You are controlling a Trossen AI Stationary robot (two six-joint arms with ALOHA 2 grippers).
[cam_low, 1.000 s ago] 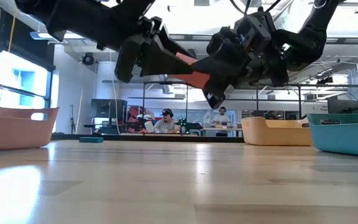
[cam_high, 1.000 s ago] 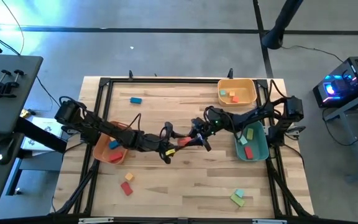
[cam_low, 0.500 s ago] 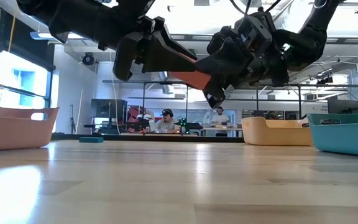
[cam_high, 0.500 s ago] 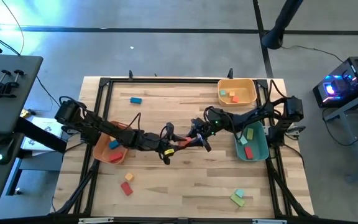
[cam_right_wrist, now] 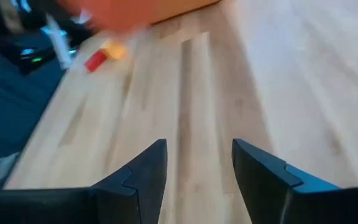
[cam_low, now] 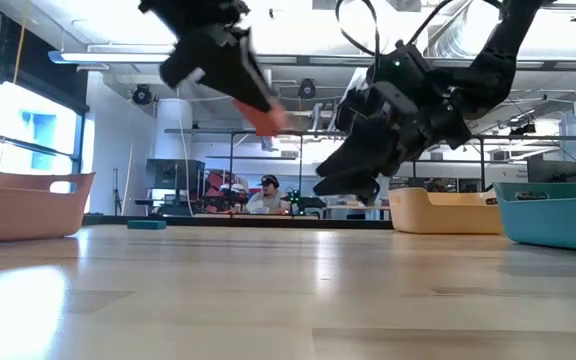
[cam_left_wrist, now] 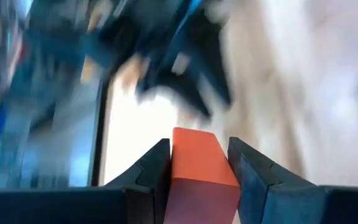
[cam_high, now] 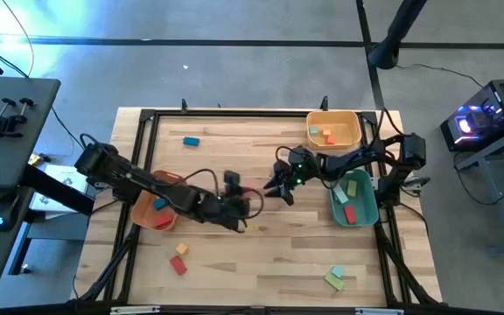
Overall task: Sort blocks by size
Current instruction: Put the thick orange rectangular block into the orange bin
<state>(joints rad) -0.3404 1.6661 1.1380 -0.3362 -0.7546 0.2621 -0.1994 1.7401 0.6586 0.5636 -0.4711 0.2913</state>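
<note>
Over the middle of the pale wooden worktop the left hand is clamped on a long red-orange painted block, which sits squeezed between its two dark fingers and is carried clear above the wood. From table height the same block shows tilted, high in the air.

Just beside it, towards the teal bin, the right hand hangs with its fingers parted and nothing between them, only bare planks underneath.

The remaining blocks are scattered. The round-cornered orange plastic bin under the left arm holds a blue one and a red one. The yellow plastic bin at the far right corner holds three small ones, orange, red and teal. The teal plastic bin by the right edge holds a red block and paler ones. A lone teal block lies on the far left part of the wood, a yellow and a red cube lie touching near the front left, and a teal and light green pair rest at the front right.
</note>
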